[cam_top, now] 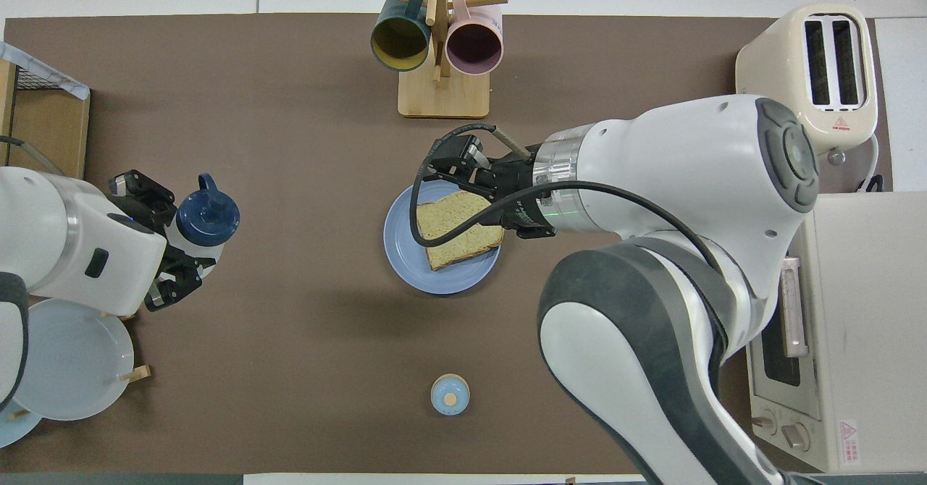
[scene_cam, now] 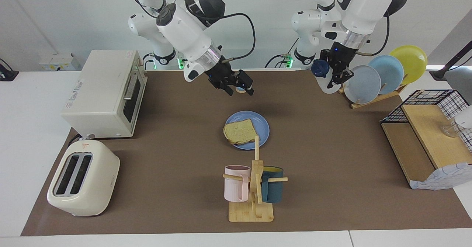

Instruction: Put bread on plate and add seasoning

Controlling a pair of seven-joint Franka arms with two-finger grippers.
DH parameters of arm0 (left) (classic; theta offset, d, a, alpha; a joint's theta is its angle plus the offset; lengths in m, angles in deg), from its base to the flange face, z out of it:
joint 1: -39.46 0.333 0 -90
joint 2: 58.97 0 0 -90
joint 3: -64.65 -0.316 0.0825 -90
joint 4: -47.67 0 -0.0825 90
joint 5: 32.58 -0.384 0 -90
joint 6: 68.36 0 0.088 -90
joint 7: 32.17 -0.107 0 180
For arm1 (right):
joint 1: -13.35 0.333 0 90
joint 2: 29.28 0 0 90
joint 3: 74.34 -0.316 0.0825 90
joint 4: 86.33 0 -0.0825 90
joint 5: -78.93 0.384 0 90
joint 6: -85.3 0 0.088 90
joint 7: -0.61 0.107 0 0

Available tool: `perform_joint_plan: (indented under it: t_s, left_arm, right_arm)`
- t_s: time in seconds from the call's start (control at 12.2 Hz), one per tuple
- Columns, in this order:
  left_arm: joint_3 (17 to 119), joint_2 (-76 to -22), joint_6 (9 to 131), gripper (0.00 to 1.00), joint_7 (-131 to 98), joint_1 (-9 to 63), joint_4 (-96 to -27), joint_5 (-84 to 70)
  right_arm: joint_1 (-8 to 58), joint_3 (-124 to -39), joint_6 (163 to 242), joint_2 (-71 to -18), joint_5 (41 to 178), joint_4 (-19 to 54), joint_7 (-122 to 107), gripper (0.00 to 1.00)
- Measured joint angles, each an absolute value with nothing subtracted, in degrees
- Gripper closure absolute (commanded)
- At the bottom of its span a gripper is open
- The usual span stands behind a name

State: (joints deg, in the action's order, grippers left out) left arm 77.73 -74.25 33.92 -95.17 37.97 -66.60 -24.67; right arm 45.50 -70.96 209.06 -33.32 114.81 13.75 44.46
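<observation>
The bread point(scene_cam: 240, 132) lies flat on the blue plate point(scene_cam: 263, 126), which rests on the table point(scene_cam: 177, 136) near its middle, between the mug rack point(scene_cam: 254, 188) and the small blue-domed bell point(cam_top: 450, 394); one corner of the slice overhangs the plate rim toward the right arm's end. The right hand point(scene_cam: 240, 85) is raised in the air, empty, fingers spread apart; in the overhead view it sits over the plate edge farther from the robots, while the facing view shows it well clear of both bread and plate. The left hand point(scene_cam: 338, 71) is also raised, toward the left arm's end of the table, just beside the upright plates in the wooden rack point(scene_cam: 376, 78). It is clamped on the seasoning point(scene_cam: 324, 76), a translucent white bottle with a dark blue cap, gripped around the body and tilted. The toaster oven point(scene_cam: 107, 92) and the cream toaster point(scene_cam: 83, 178) stand at the right arm's end. A wire basket on a wooden stand point(scene_cam: 427, 129) occupies the left arm's end.
</observation>
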Motion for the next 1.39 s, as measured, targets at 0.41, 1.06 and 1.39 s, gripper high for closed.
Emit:
perform_joint_plan:
  t_s: [0.41,1.06,1.39]
  left_arm:
    - [78.0,-79.1,33.9,1.0,-96.3,34.1,-74.5,-19.6]
    - [77.9,-81.4,33.9,1.0,-96.5,33.8,-78.8,-14.3]
    - [77.9,-81.4,33.9,1.0,-96.5,33.8,-78.8,-14.2]
  right_arm:
    - [51.1,-75.5,208.7,-31.0,109.1,7.7,56.9,0.33]
    - [57.4,-75.5,212.4,-31.6,102.3,7.6,60.2,0.6]
    - [57.4,-75.6,213.7,-32.2,101.5,7.6,60.2,0.68]
